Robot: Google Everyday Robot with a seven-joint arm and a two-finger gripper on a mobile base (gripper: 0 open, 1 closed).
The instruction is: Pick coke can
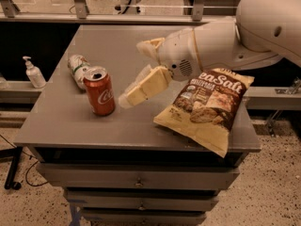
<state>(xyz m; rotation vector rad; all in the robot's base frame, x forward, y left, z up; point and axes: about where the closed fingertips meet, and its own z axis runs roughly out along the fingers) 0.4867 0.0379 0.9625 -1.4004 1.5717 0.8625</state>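
Observation:
The coke can point(99, 91), red with white cursive lettering and a silver top, stands upright on the left part of the grey tabletop point(66, 124). My gripper point(131, 73) is just to the right of the can, a little above the table, and is open. One cream finger point(146, 46) points left above and the other finger point(142, 86) angles down toward the can. The lower fingertip is close to the can but apart from it. Nothing is held.
A white-and-green can point(78, 68) lies on its side just behind the coke can. A brown sea salt chip bag point(207, 107) lies at the table's right front, under my arm. A hand sanitizer bottle point(34, 73) stands on a ledge left of the table.

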